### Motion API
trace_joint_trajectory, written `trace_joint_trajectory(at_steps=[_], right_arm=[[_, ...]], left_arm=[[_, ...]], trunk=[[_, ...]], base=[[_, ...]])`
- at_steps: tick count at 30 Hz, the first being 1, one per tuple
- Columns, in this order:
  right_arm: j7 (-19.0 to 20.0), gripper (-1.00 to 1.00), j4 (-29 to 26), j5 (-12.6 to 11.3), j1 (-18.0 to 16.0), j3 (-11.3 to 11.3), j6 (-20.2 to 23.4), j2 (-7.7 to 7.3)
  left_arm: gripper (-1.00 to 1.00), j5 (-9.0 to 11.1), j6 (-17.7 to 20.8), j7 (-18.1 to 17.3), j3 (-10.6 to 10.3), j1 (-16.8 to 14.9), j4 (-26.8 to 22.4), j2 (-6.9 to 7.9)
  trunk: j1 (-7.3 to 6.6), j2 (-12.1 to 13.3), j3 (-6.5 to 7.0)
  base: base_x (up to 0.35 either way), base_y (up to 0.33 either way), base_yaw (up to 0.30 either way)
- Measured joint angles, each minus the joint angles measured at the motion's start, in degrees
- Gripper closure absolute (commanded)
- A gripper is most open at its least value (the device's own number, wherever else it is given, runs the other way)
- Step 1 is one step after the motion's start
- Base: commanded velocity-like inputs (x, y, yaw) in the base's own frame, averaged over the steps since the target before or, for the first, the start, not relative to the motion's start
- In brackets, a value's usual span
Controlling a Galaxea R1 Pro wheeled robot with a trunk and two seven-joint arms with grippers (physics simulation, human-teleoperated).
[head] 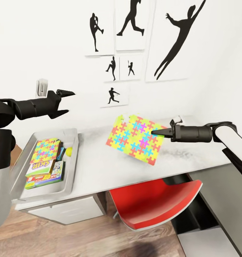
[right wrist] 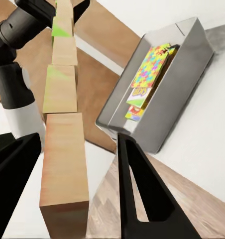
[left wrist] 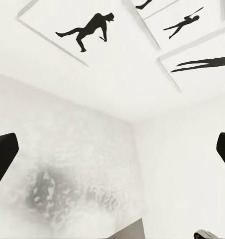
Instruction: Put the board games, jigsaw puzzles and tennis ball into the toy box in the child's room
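The right jaws [head: 153, 132] pinch a jigsaw puzzle [head: 136, 138] tilted above the bench [head: 99, 167]; the left jaws [head: 68, 102] hang wide, empty. Beyond the right jaws' tips, the toy box [right wrist: 189, 47] holds a game lettered "SKIP" [head: 40, 166].

matt pale grey table [head: 99, 167], glossy red plastic chair [head: 160, 205], wood-plank floor [head: 81, 239], smooth grey plastic toy box [head: 72, 142].

Tilted jigsaw puzzle [head: 137, 138] above table [head: 99, 167]

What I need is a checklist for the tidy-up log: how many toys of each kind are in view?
Jigsaw puzzles: 2 (one in the toy box, one in the right end effector)
Board games: 3
Tennis ball: 1
Total: 6
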Motion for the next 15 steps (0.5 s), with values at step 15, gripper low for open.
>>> trace_joint_trajectory(at_steps=[15], right_arm=[[0.05,1.0,1.76,-2.22,-2.72,9.94,0.0,0.63]], left_arm=[[-1.0,0.02,-0.04,-1.23,1.03,2.47,-0.01,3.41]], trunk=[[0.0,0.0,1.22]], base=[[0.0,0.027,0.16]])
